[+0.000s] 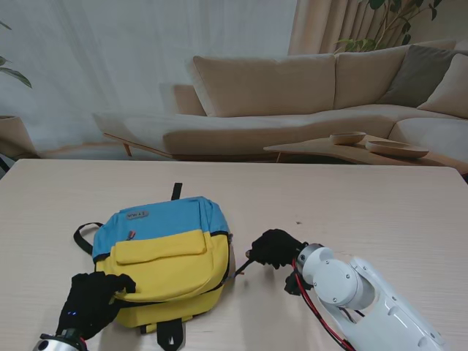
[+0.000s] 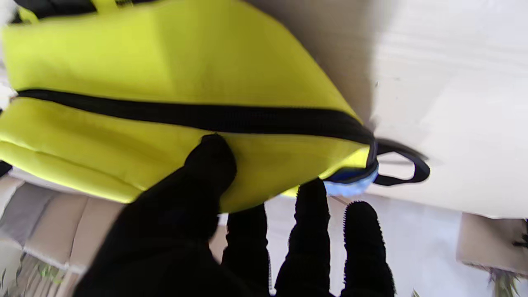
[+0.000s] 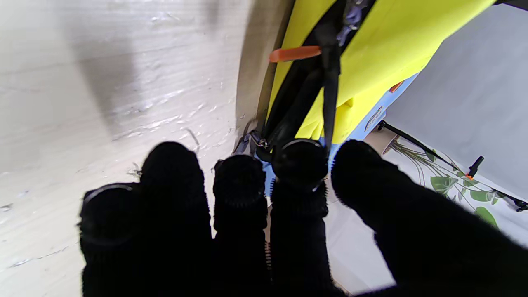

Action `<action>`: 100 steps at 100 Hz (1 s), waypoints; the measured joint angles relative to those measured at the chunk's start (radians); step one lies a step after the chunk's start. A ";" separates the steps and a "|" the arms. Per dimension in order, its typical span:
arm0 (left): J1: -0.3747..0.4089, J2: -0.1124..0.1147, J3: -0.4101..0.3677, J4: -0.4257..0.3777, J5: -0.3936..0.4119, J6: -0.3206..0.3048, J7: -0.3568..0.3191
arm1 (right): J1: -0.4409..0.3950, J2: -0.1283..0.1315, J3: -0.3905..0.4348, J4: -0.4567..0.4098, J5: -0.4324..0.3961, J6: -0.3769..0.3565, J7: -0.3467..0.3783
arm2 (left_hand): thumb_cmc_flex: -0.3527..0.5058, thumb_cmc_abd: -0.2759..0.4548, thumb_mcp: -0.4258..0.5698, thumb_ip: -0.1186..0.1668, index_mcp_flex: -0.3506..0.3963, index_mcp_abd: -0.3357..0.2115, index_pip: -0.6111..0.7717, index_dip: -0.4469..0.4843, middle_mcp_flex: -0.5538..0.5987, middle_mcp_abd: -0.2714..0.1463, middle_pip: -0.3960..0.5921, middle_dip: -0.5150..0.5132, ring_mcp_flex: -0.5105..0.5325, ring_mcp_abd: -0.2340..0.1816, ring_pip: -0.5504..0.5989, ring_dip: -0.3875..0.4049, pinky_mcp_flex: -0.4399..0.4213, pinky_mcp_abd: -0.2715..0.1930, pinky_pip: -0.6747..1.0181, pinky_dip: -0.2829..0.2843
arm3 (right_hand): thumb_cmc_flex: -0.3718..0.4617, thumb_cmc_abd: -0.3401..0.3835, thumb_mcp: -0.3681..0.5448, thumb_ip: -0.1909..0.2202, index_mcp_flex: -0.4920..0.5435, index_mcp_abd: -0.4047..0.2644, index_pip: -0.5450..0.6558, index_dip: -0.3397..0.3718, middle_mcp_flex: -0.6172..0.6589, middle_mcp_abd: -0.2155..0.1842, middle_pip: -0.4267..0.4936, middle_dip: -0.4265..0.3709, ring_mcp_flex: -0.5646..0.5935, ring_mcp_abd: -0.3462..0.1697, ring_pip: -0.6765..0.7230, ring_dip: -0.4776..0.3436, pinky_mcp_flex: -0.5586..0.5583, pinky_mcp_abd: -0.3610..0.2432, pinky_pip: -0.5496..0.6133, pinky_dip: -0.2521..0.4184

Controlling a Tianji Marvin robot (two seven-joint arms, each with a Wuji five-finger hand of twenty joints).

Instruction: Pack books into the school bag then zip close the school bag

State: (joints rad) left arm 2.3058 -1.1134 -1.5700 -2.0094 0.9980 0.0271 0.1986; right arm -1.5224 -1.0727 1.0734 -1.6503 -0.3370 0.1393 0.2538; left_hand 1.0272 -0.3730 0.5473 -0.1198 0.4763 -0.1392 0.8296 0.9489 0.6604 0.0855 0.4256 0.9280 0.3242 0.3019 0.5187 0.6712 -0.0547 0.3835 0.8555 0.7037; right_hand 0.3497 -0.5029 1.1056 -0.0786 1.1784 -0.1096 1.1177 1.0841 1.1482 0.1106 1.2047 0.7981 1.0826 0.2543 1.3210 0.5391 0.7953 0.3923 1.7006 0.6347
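The bag (image 1: pixel 164 259), blue on its far part and yellow on its near part, is lying flat on the table (image 1: pixel 365 197), left of centre and near the robot. Its black zip (image 2: pixel 198 115) is running closed along the yellow side in the left wrist view. No books are showing.

The left hand (image 1: pixel 91 300) is resting against the bag's near left corner. Its thumb (image 2: pixel 208 165) is pressing on the yellow fabric just beside the zip, while the other fingers (image 2: pixel 311 214) are reaching under the bag's edge, and the hand is opening to release the bag.

The right hand (image 1: pixel 276 247) is sitting just right of the bag, its fingers curled together. In the right wrist view the fingertips (image 3: pixel 300 163) are meeting at a black strap (image 3: pixel 330 95) and the metal zip pull (image 3: pixel 258 140) at the bag's edge; whether they are actually gripping either one I cannot tell. An orange tab (image 3: pixel 295 53) is sticking out of the bag's side farther along.
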 measured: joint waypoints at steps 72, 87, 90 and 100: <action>-0.260 0.065 0.237 -0.008 -0.025 -0.011 -0.318 | -0.029 0.003 0.012 -0.039 0.009 -0.027 0.008 | -0.178 -0.022 0.069 0.043 -0.085 0.049 -0.167 -0.321 -0.183 -0.036 0.031 -0.328 -0.070 -0.027 -0.108 -0.042 -0.025 -0.008 -0.124 -0.005 | 0.000 0.000 0.000 0.000 0.017 0.007 0.024 0.021 0.011 0.000 0.006 0.003 0.000 0.000 0.010 0.000 0.002 0.000 0.000 0.000; -0.282 0.064 0.254 0.003 -0.027 0.017 -0.313 | -0.010 0.004 0.000 -0.026 -0.002 -0.035 0.010 | 0.012 0.014 -0.057 0.039 0.060 0.020 -0.026 -0.171 -0.035 -0.028 -0.009 -0.083 -0.051 -0.027 -0.083 -0.032 -0.018 -0.009 -0.124 0.000 | -0.036 0.006 0.006 0.000 0.076 0.003 0.097 0.082 0.057 -0.002 0.075 0.064 0.028 -0.006 0.060 0.002 0.028 0.004 0.014 0.000; -0.282 0.063 0.254 0.003 -0.029 0.020 -0.311 | -0.002 0.004 -0.005 -0.019 -0.006 -0.036 0.010 | 0.016 0.015 -0.057 0.038 0.060 0.020 -0.020 -0.116 -0.022 -0.024 -0.021 -0.054 -0.045 -0.027 -0.069 -0.032 -0.017 -0.009 -0.124 0.000 | -0.042 0.007 -0.001 0.000 0.076 0.003 0.109 0.095 0.065 -0.003 0.080 0.078 0.028 -0.007 0.066 0.011 0.029 0.004 0.015 0.000; -0.269 0.061 0.244 -0.007 -0.020 0.025 -0.311 | 0.033 0.003 -0.033 0.014 -0.019 -0.038 -0.003 | 0.027 0.016 -0.057 0.019 0.060 0.020 -0.017 0.033 -0.019 -0.024 -0.028 -0.018 -0.045 -0.027 -0.069 -0.032 -0.017 -0.009 -0.124 0.000 | -0.050 0.008 -0.021 0.000 0.092 -0.018 0.159 0.134 0.076 -0.004 0.091 0.119 0.028 -0.011 0.073 0.014 0.035 0.004 0.017 0.000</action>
State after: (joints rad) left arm 2.0365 -1.0525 -1.3257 -2.0164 0.9779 0.0517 -0.1126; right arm -1.4895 -1.0696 1.0400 -1.6368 -0.3564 0.1016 0.2507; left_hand 1.0538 -0.3570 0.4900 -0.1007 0.5367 -0.1188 0.8122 0.9819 0.6415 0.0620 0.3980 0.9099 0.2796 0.2754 0.4496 0.6394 -0.0719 0.3748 0.7318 0.7037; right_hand 0.2995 -0.4952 1.0841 -0.0782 1.2704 -0.1279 1.2769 1.2177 1.2245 0.1067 1.2952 0.9167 1.1107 0.2429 1.3936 0.5532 0.8300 0.3959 1.7172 0.6343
